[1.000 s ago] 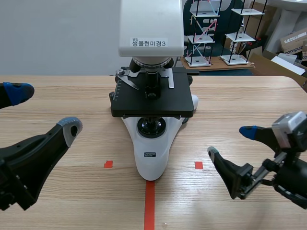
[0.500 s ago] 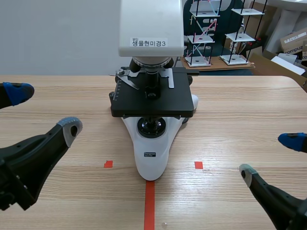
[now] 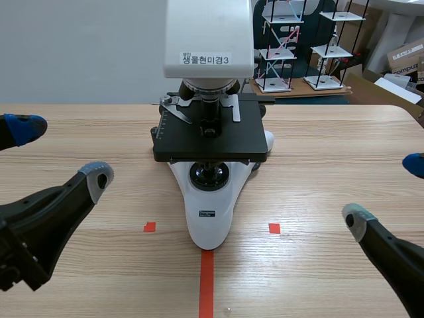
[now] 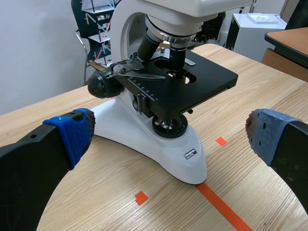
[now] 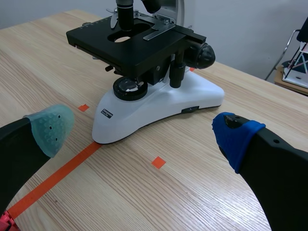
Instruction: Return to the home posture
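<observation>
A white microscope (image 3: 209,99) with a black stage stands in the middle of the wooden table (image 3: 318,146), also seen in the left wrist view (image 4: 163,96) and the right wrist view (image 5: 149,72). My left gripper (image 3: 63,154) is at the table's left, open and holding nothing; its fingers (image 4: 67,139) frame the microscope from a distance. My right gripper (image 3: 387,192) is low at the right edge, open and holding nothing, with its fingers (image 5: 50,127) wide apart and the microscope ahead of them.
Orange-red tape marks (image 3: 207,281) lie on the table in front of the microscope's base. Behind the table stand wire model racks (image 3: 291,46) and cardboard boxes (image 3: 405,56). Bare wood lies to both sides of the microscope.
My right gripper has drawn back to the right and up, away from the microscope. The left gripper and the microscope have not moved.
</observation>
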